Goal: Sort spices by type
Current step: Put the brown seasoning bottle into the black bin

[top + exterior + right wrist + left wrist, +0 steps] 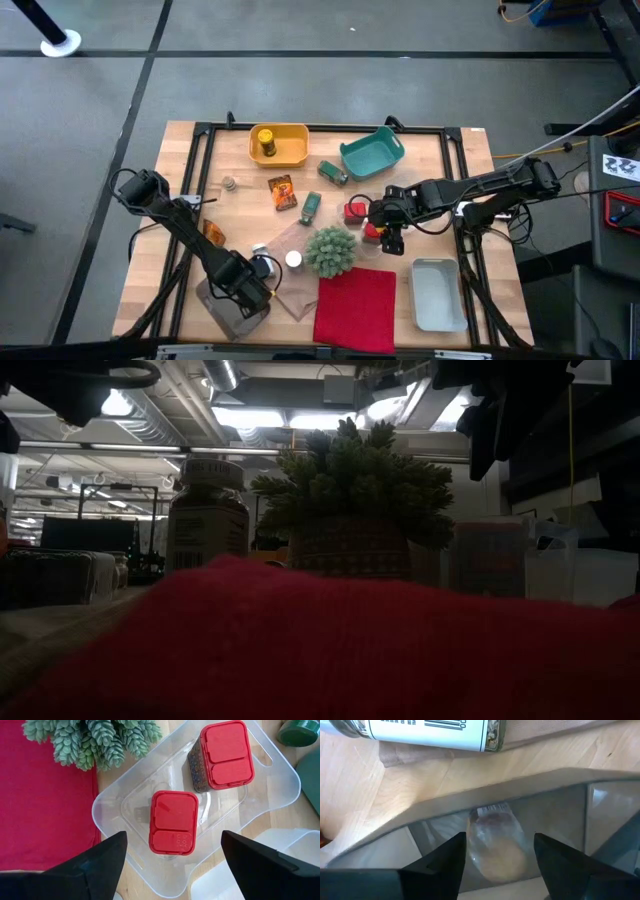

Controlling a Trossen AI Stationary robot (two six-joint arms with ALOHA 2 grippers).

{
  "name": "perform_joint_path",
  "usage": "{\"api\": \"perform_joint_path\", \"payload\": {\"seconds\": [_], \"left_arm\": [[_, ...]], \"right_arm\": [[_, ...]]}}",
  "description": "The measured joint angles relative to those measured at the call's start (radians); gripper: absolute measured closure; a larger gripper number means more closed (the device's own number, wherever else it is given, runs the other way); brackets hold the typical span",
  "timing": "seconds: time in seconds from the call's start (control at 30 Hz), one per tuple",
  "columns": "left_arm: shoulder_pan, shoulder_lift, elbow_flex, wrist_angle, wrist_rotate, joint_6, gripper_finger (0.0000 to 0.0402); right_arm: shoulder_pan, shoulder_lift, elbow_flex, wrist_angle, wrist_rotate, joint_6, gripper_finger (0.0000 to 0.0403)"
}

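Jar (pixel 495 845): you see it lying in the grey tray (pixel 560 805) at the counter's near left, right between your left jaws.
Left gripper (pixel 243 285): your jaws stand apart on either side of the jar; you cannot tell whether they touch it.
Second jar (pixel 430 732): it lies on its side just beyond the tray's rim.
Red tins (pixel 172 822): you have two standing in the clear tray (pixel 115 795), one nearer your right jaws, one (pixel 225 752) farther.
Right gripper (pixel 392 240): your jaws hang wide open above the tins, holding nothing.
Yellow jar (pixel 266 145): it stands in the yellow bin (pixel 295 133).
Packet (pixel 283 191): it lies mid-counter.
Green jars (pixel 310 206): two lie near the teal bin (pixel 372 153).
Plant (pixel 330 250): it sits beside the red cloth (pixel 356 308).
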Motion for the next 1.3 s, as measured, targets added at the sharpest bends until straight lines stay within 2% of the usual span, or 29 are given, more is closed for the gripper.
{"api": "perform_joint_path", "payload": {"seconds": [0.23, 0.4, 0.5, 0.67, 0.9, 1.07, 1.3], "left_arm": [[0.002, 0.000, 0.000, -0.003, 0.001, 0.008, 0.0159], [0.024, -0.004, 0.002, -0.008, 0.084, 0.016, 0.0163], [0.033, -0.004, 0.013, -0.011, 0.126, 0.072, 0.0164], [0.054, -0.014, 0.057, -0.059, 0.130, 0.151, 0.0163], [0.090, -0.118, 0.086, -0.198, 0.025, 0.165, 0.0162], [0.149, -0.227, 0.086, -0.309, -0.137, 0.165, 0.0162], [0.338, -0.366, 0.086, -0.416, -0.249, 0.248, 0.0162]], "right_arm": [[0.000, 0.000, 0.000, 0.000, 0.000, 0.000, 0.0079], [0.000, 0.000, 0.000, 0.000, 0.000, 0.000, 0.0079], [0.000, 0.000, 0.000, 0.000, 0.000, 0.000, 0.0079], [0.000, 0.000, 0.000, 0.000, 0.000, 0.000, 0.0079], [0.000, 0.000, 0.000, 0.000, 0.000, -0.003, 0.0079], [0.000, 0.000, 0.000, 0.002, 0.001, -0.042, 0.0079], [0.000, 0.000, 0.000, 0.021, 0.002, -0.050, 0.0079]]}}
